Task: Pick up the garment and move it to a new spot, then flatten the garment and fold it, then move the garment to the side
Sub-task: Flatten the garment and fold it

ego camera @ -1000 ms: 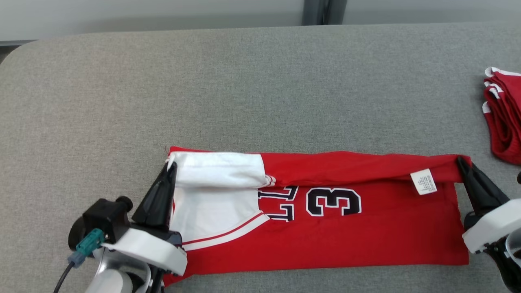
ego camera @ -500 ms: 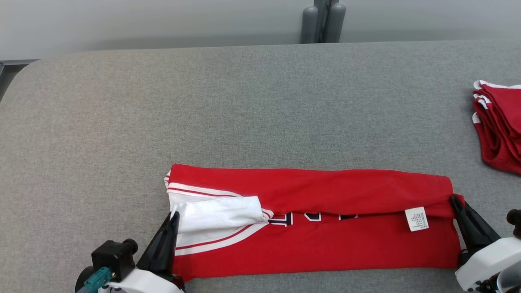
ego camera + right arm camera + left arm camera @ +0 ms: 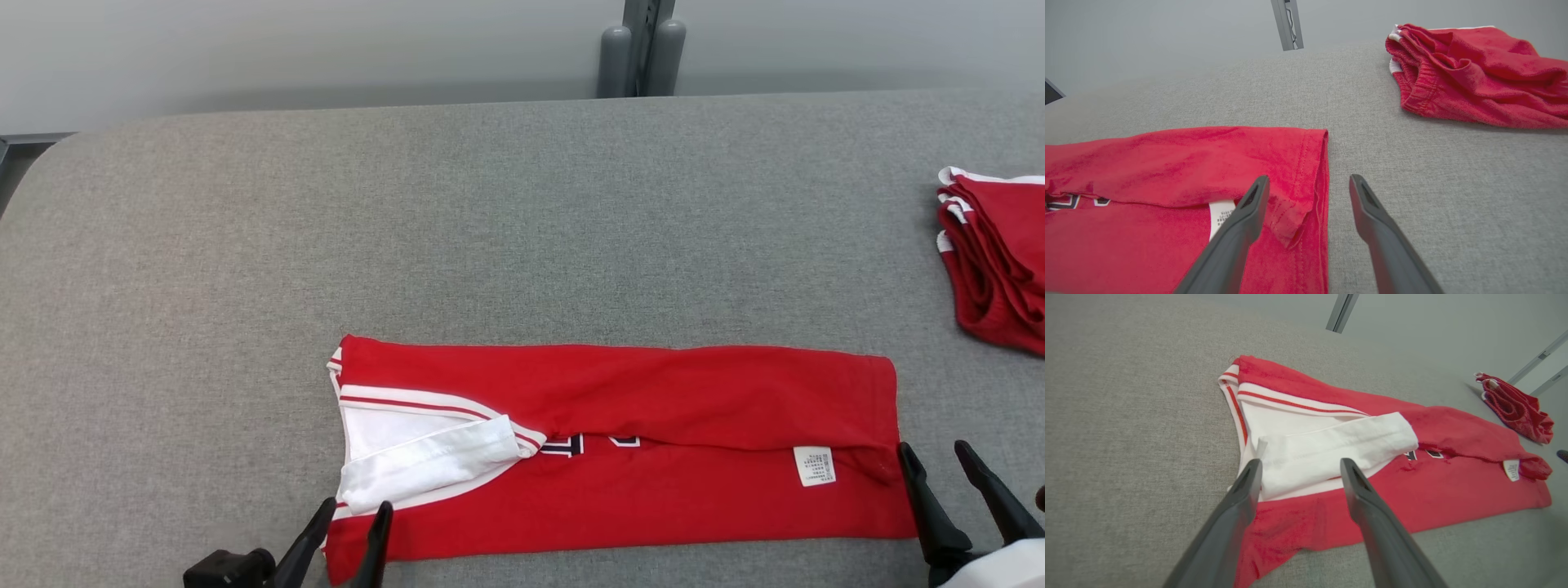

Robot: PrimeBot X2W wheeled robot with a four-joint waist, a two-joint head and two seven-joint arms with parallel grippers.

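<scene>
Clothes pile (image 3: 1000,269) right of garment (image 3: 653,392), well apart.

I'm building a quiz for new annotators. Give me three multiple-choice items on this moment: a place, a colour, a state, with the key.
1. Where on the grey table does the pile of red garments lie, in the head view?
A. far right
B. far left
C. in the middle

2. What colour is the small label on the red jersey?
A. black
B. white
C. green

3. How do the left gripper and right gripper stand?
A. both shut on cloth
B. left shut, right open
C. both open

Key: 1 A, the pile sits at the right edge, apart from the jersey; 2 B, the label shows white against red cloth; 3 C, each one's jaws stand spread apart.
</scene>
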